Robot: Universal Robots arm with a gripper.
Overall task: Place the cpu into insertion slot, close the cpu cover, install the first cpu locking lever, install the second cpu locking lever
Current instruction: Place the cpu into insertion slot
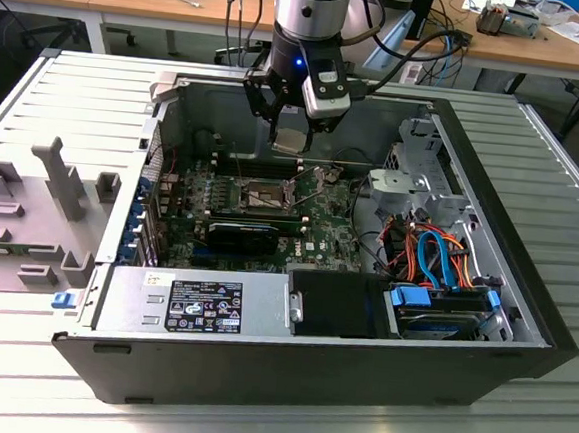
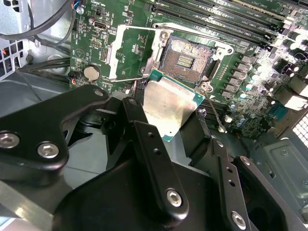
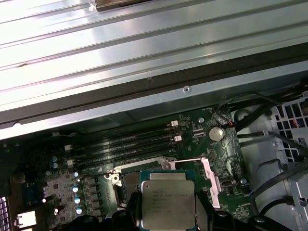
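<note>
My gripper (image 1: 290, 134) hangs inside the open computer case, above the green circuit board, shut on the cpu (image 1: 289, 142). The cpu is a thin square chip with a silvery-grey top, held by two opposite edges between my black fingers (image 2: 140, 126). In the second wrist view, the cpu (image 2: 168, 103) hovers just beside the insertion slot (image 2: 185, 57), whose dark centre lies bare. The cpu cover (image 2: 126, 53) is flipped open to one side of the slot. A thin locking lever (image 2: 214, 113) sticks out, unlatched. The insertion slot (image 1: 266, 197) lies below and slightly forward of the gripper.
Long black memory slots (image 3: 125, 144) run beside the socket. A black card (image 1: 243, 235) stands in front of it. The power supply (image 1: 192, 304), blue drives (image 1: 443, 309) and orange and blue cables (image 1: 432, 253) fill the case's front and right. Grey fixtures (image 1: 40, 197) sit outside the case, on the left.
</note>
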